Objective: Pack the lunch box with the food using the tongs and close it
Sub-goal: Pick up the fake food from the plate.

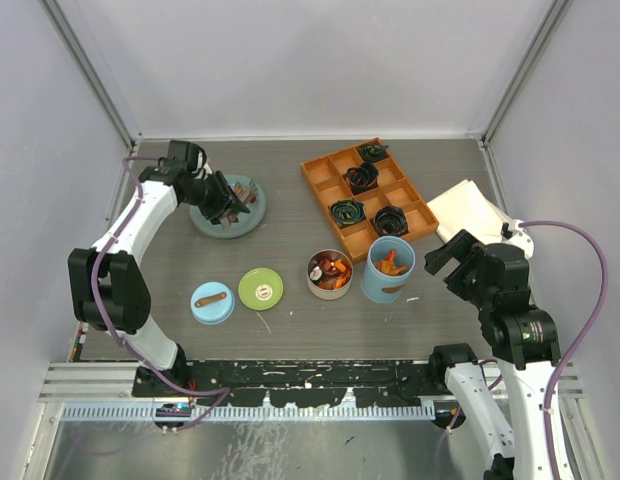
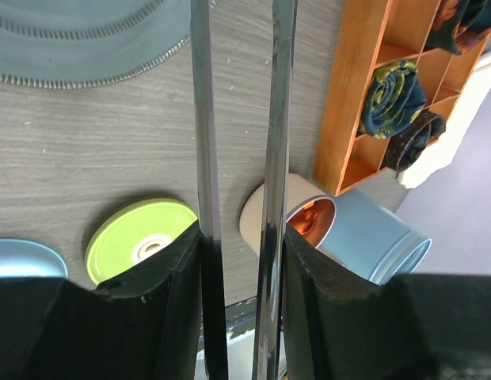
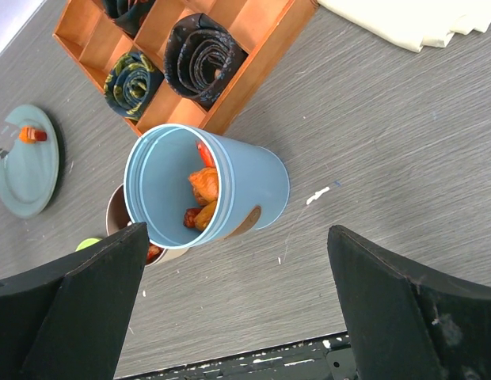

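My left gripper (image 2: 241,237) is shut on the tongs (image 2: 204,127), whose two slim metal arms run up between its fingers. In the top view the left gripper (image 1: 225,200) hangs over the teal plate (image 1: 222,226), where a small piece of food (image 1: 249,190) lies. The lunch box stands open mid-table: the round steel tin (image 1: 330,274) and the light-blue cylinder (image 1: 388,268), both holding orange and red food (image 3: 203,187). The green lid (image 1: 261,289) and the blue lid (image 1: 212,302) lie flat to the tin's left. My right gripper (image 3: 237,230) is open and empty, near the cylinder.
An orange compartment tray (image 1: 368,196) with black coils sits behind the lunch box. A folded white cloth (image 1: 470,212) lies at the right wall. White walls close the table at the left, back and right.
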Controlling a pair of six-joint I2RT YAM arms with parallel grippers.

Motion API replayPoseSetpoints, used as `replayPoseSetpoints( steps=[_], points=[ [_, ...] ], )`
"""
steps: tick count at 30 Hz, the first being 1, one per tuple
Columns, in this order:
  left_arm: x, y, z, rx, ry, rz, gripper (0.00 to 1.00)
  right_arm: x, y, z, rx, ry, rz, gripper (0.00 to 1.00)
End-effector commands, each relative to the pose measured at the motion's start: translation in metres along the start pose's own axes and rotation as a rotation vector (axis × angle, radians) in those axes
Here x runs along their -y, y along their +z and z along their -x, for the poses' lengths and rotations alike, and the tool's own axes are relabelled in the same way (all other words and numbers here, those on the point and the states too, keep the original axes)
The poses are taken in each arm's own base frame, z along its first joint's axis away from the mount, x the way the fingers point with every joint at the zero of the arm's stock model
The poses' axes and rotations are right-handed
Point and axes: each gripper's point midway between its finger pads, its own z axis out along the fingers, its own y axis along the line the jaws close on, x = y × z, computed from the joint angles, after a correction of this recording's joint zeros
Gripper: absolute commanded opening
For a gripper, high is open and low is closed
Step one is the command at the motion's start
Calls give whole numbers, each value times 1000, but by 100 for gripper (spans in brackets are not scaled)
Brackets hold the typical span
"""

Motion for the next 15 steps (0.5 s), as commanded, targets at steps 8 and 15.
replayPoseSetpoints(
  steps=[8, 15],
  points=[
    [11, 9, 19, 51, -52, -50, 39, -7, 5, 14, 45, -14, 12, 100],
    [3, 17, 17, 44, -78, -37, 38, -7, 7, 14, 42, -21, 11, 100]
  ],
)
